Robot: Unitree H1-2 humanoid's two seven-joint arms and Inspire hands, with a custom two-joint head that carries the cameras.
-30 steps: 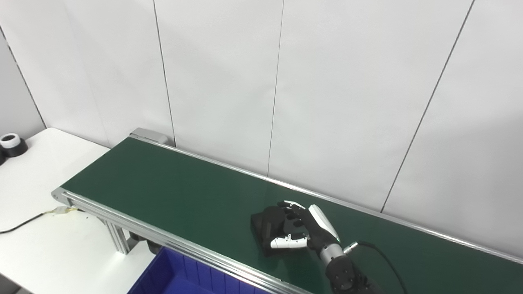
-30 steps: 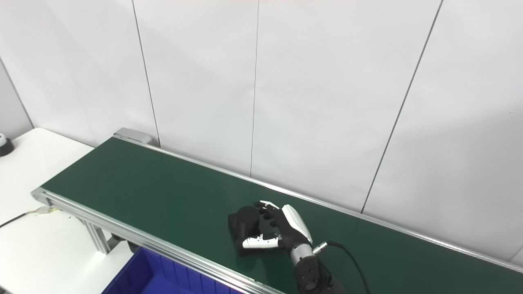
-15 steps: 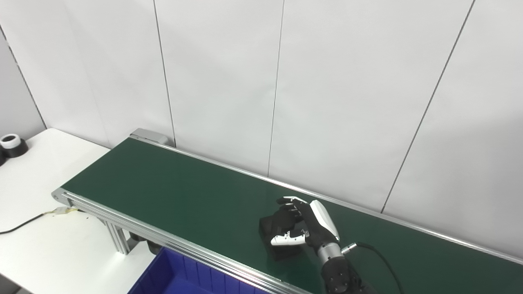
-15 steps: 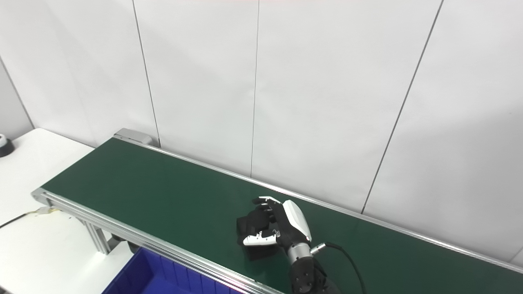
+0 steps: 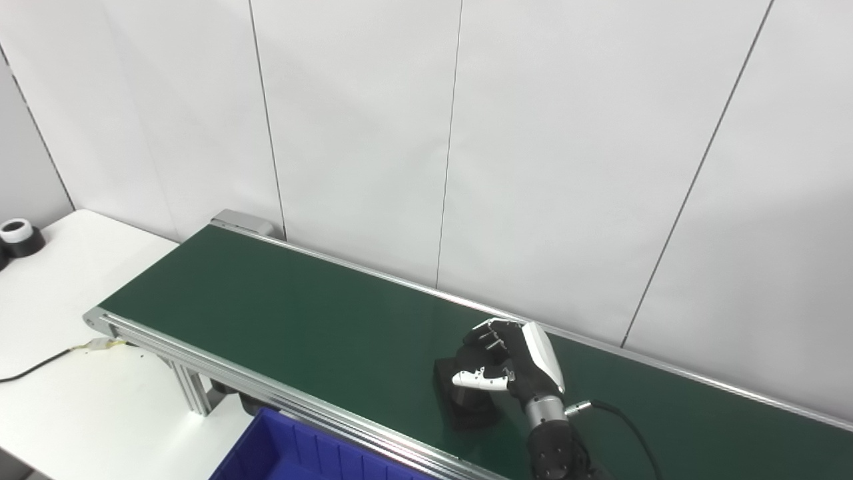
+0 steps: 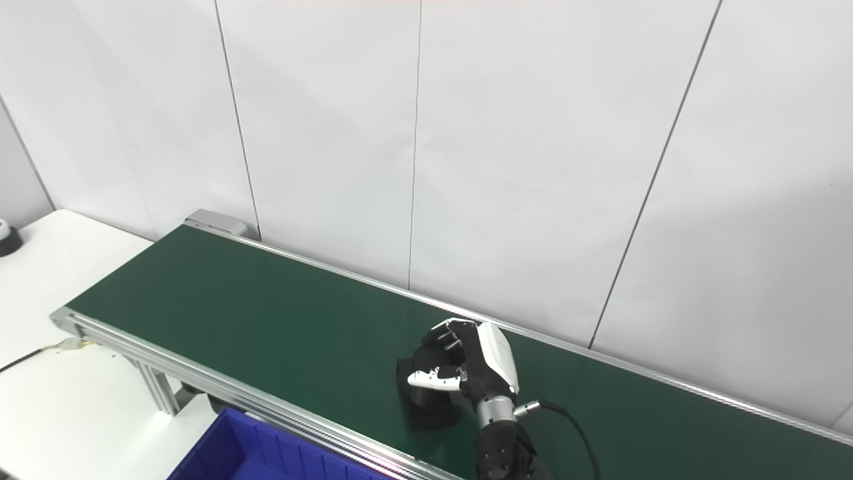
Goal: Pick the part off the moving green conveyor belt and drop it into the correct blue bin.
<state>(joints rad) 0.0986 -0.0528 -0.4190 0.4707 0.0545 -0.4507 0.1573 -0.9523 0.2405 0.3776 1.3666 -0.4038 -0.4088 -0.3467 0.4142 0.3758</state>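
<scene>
part (image 5: 466, 403) gripped by right hand (image 5: 510, 367) above belt (image 5: 280, 320).

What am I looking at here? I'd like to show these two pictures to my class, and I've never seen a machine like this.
Both pictures come from two cameras side by side on a humanoid robot's head, so they show one scene. A long green conveyor belt runs along a white wall. The robot's right hand, black and white with fingers and a thumb, is closed around a black part, which seems to be just leaving the belt. A blue bin waits below the belt's near edge. The left hand is out of sight.
</scene>
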